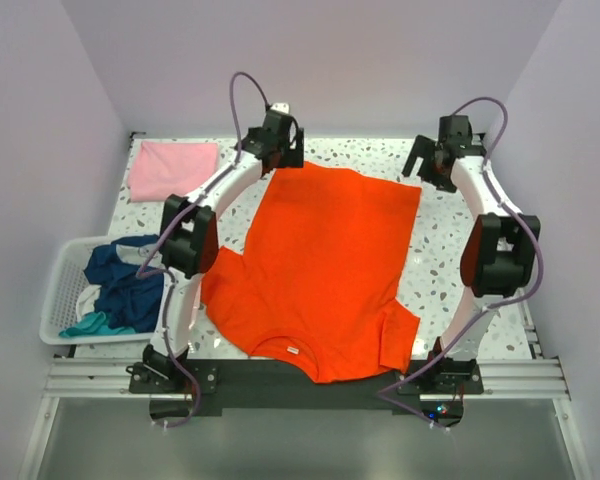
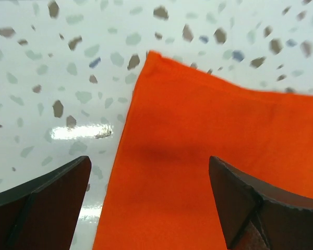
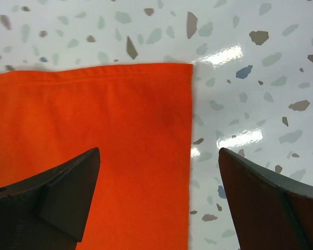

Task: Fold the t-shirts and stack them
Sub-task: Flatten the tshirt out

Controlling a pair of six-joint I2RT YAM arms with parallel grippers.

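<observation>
Above the far hem corners of the orange-red t-shirt (image 1: 325, 255), left gripper (image 1: 277, 140) and right gripper (image 1: 435, 160) hang wide open (nothing held); a shallow pinch could miss the flat cloth

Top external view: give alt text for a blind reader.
An orange-red t-shirt lies spread on the speckled table, the left gripper and right gripper open at its far hem corners. A folded pink t-shirt lies far left; a white basket holds dark blue and teal shirts.
</observation>
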